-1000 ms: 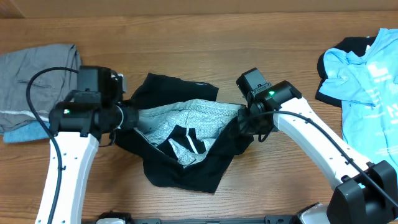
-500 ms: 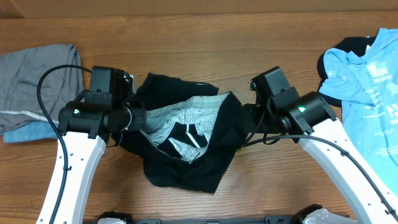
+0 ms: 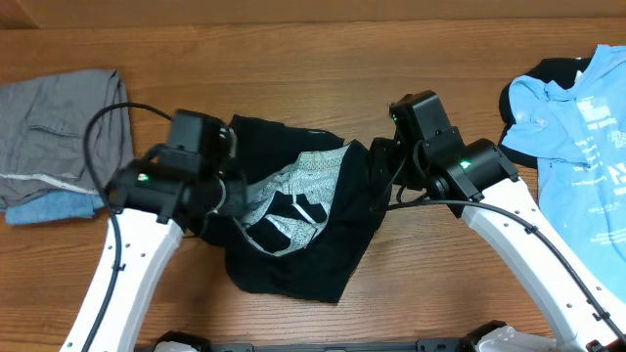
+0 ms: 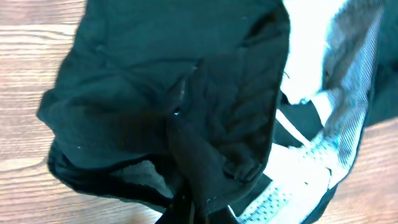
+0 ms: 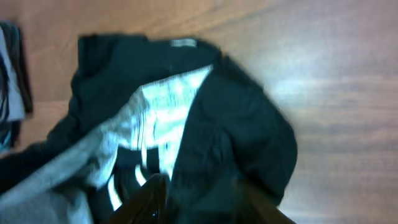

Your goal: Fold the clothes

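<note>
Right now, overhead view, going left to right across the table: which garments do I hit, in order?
grey garment -> black shorts -> light blue T-shirt

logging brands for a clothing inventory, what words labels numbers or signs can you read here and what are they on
White print on the light blue T-shirt: lettering is there, but too small and blurred to read.
Small tag at the edge of the black shorts: blurred, unreadable.
No other text, number or sign shows in any view.
</note>
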`<action>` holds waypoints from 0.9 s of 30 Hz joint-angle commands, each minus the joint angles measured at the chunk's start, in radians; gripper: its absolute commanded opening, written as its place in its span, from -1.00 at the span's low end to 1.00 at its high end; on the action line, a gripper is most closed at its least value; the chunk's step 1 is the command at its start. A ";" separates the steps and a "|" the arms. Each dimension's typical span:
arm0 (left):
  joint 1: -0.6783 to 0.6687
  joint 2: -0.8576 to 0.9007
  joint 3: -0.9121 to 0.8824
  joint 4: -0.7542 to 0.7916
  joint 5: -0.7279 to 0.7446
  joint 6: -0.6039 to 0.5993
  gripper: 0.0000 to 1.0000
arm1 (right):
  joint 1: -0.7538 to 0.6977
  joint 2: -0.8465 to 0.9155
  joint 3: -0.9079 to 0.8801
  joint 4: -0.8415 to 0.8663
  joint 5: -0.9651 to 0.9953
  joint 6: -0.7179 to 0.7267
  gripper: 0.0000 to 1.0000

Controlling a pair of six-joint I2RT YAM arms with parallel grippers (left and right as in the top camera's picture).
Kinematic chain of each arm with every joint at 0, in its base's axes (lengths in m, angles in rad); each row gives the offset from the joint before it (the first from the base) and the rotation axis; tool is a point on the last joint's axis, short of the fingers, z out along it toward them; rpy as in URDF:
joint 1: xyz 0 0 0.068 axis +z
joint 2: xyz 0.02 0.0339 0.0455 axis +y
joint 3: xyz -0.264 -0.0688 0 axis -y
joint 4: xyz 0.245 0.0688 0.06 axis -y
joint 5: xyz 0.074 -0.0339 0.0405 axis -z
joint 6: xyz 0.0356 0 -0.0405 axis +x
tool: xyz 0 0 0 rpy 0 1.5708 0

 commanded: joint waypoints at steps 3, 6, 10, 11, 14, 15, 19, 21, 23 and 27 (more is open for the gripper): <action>-0.108 -0.001 -0.010 -0.002 -0.087 -0.077 -0.92 | 0.005 0.072 0.011 0.110 0.055 -0.008 -0.24; -0.111 -0.001 -0.010 -0.003 -0.087 -0.080 -0.92 | 0.005 0.144 0.011 0.169 0.060 -0.010 -0.24; -0.111 -0.001 -0.010 -0.004 -0.087 -0.080 -0.91 | 0.005 0.235 0.011 0.278 0.091 -0.031 -0.24; -0.111 -0.001 -0.010 -0.005 -0.087 -0.080 -0.90 | 0.005 0.260 0.011 0.315 0.127 -0.058 -0.17; -0.111 -0.001 -0.010 -0.010 -0.087 -0.080 -0.88 | 0.005 0.298 0.011 0.367 0.187 -0.119 0.04; -0.111 -0.001 -0.010 -0.010 -0.087 -0.080 -0.87 | 0.005 0.307 0.011 0.377 0.208 -0.135 0.08; -0.111 -0.001 -0.010 -0.008 -0.087 -0.080 -0.84 | 0.005 0.336 0.011 0.407 0.213 -0.143 0.11; -0.111 -0.001 -0.010 -0.009 -0.087 -0.080 -0.81 | 0.005 0.354 0.011 0.417 0.208 -0.184 0.11; -0.111 -0.001 -0.010 -0.008 -0.089 -0.080 -0.77 | 0.005 0.367 0.011 0.416 0.208 -0.240 0.22; -0.111 -0.001 -0.010 0.003 -0.091 -0.080 -0.73 | 0.005 0.368 0.011 0.399 0.201 -0.269 0.28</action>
